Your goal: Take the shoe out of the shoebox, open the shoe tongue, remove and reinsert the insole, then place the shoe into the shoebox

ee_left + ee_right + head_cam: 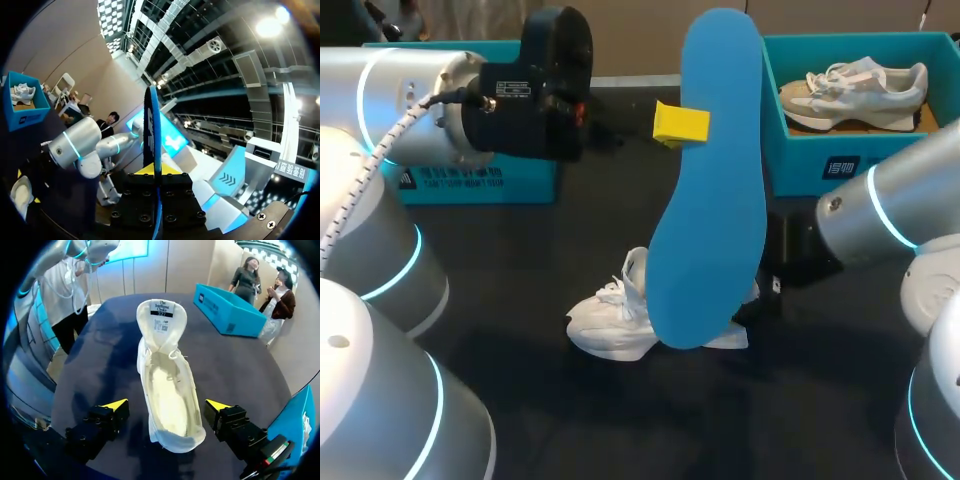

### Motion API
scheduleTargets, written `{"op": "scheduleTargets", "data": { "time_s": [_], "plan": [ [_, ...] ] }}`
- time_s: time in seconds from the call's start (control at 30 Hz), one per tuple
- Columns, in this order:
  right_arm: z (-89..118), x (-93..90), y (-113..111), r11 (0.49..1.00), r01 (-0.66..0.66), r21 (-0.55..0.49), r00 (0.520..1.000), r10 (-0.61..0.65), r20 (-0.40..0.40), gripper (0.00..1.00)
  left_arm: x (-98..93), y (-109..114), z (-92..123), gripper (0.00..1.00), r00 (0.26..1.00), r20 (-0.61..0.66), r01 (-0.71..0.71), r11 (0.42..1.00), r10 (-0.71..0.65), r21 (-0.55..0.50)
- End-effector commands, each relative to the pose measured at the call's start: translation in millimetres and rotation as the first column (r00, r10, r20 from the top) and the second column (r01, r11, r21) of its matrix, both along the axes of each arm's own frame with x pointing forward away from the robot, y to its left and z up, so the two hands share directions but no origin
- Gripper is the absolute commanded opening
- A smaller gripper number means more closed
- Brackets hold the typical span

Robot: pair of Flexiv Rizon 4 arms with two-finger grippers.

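Observation:
My left gripper (152,172) is shut on a blue insole (710,180), which it holds upright, high above the table; one yellow fingertip (680,125) shows at its edge. Under the insole, a white shoe (615,322) lies on the dark table. In the right wrist view the shoe (167,385) points away with its tongue folded forward and its inside bare. My right gripper (167,405) is open, with one finger on each side of the heel and neither touching it. In the head view the insole hides only part of the right gripper.
A teal shoebox (820,150) at the back right holds a second, beige shoe (855,90). Another teal box (470,180) stands at the back left, partly behind my left arm. The black table (670,420) stretches on in front of the shoe.

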State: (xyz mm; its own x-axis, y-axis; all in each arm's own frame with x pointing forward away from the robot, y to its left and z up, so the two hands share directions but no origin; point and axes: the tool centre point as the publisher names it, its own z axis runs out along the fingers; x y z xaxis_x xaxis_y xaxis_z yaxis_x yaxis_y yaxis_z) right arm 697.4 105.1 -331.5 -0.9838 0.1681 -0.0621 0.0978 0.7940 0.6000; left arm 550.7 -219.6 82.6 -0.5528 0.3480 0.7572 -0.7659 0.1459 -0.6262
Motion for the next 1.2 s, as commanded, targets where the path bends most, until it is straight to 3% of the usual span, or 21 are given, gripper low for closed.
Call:
{"op": "scheduleTargets", "data": {
  "time_s": [0.03,0.33,0.73,1.03,1.2],
  "plan": [
    [2,0.3,3,0.973,0.013,-0.229,0.999,-0.021,-0.036,1.00,-0.5,0,-1,0.00,1.000,0.000,0.000,1.000,0.000,0.001],
    [8,0.0,4,0.971,0.009,-0.240,1.000,-0.012,-0.012,1.00,-0.5,0,-1,0.00,1.000,0.000,0.000,1.000,0.000,0.001],
    [27,-3.2,3,0.910,0.019,-0.414,0.998,-0.041,-0.043,1.00,-0.5,0,-1,0.00,1.000,0.000,0.000,1.000,0.000,0.001],
    [25,-3.4,10,0.862,-0.011,-0.507,0.997,-0.033,-0.076,1.00,-0.5,0,-1,0.00,1.000,0.000,0.000,1.000,0.000,0.001],
    [24,-3.9,14,0.860,-0.010,-0.510,0.996,-0.038,-0.084,1.00,-0.5,0,-1,0.00,1.000,0.000,0.000,1.000,0.000,0.001]
  ]
}}
